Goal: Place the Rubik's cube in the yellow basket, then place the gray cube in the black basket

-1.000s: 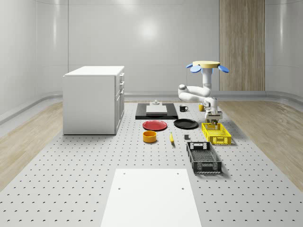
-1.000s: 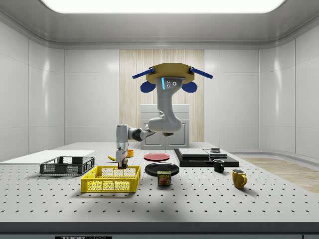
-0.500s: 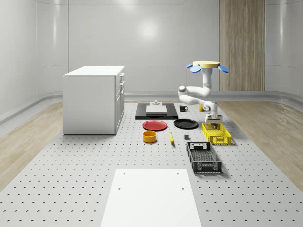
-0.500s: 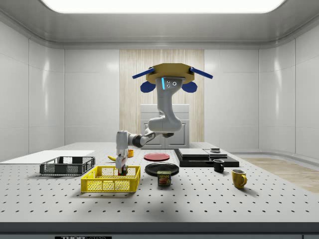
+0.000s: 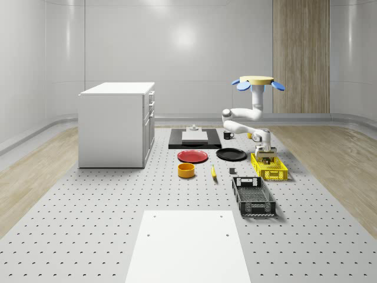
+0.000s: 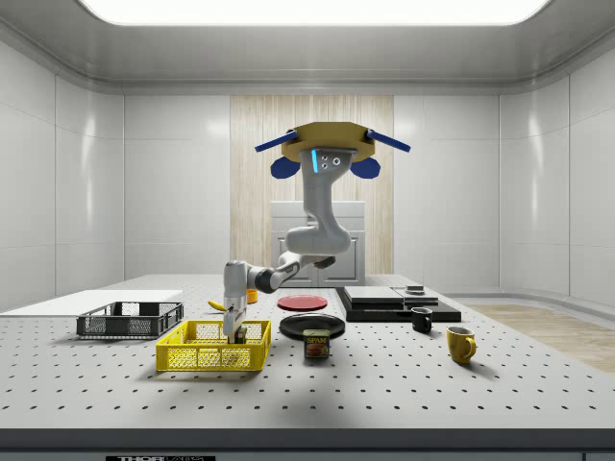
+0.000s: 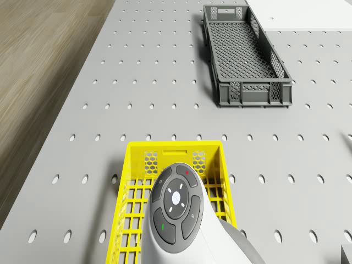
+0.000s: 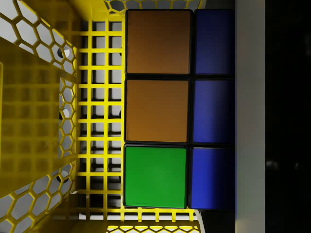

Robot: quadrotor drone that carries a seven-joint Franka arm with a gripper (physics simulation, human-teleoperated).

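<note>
One Rubik's cube (image 8: 170,111), pinched by the end effector (image 6: 233,331), sits inside the yellow basket (image 6: 211,348).

A red plate (image 5: 192,155) and a black plate (image 5: 231,154) lie beside an orange bowl (image 5: 186,170)

Drone (image 6: 332,144) hovers above the table (image 6: 384,379); gripper (image 6: 233,334) inside yellow basket (image 6: 213,355).

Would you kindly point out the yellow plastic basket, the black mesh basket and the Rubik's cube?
yellow plastic basket (image 7: 175,148): drone view, end rim.
black mesh basket (image 7: 254,102): drone view, end wall.
Rubik's cube (image 8: 156,116): wrist view, middle orange tile.
</note>
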